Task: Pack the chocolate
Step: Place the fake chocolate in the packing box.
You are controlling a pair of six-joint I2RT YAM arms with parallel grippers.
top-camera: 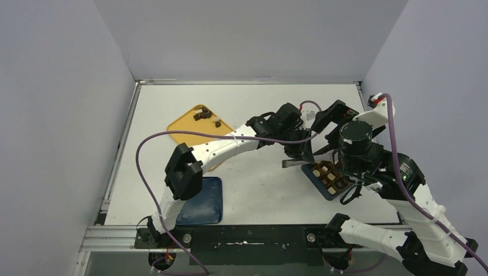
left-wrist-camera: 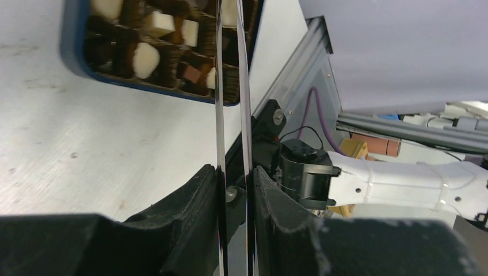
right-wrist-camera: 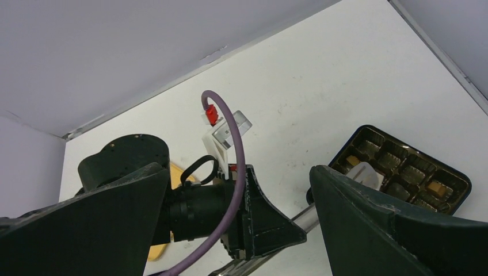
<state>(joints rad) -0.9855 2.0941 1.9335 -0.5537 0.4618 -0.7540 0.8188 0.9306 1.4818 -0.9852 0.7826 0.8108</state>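
The chocolate shows as dark, brown and cream pieces (left-wrist-camera: 145,57) in the cups of a dark blue box (top-camera: 317,183), and a few more pieces (top-camera: 202,114) lie on a yellow tray (top-camera: 184,131). My left gripper (top-camera: 299,150) (left-wrist-camera: 235,172) is shut on long metal tongs (top-camera: 293,164) (left-wrist-camera: 219,86), whose two blades run over the box's end; their tips are over its cups. My right gripper (top-camera: 331,118) (right-wrist-camera: 239,169) hangs open just behind the box (right-wrist-camera: 454,183), holding nothing. A white piece (right-wrist-camera: 366,172) sits in one cup.
A blue lid (top-camera: 202,202) lies near the left arm's base at the front edge. The two arms crowd together over the right half of the table, and a purple cable (top-camera: 144,150) loops over the left arm. Walls close in on three sides.
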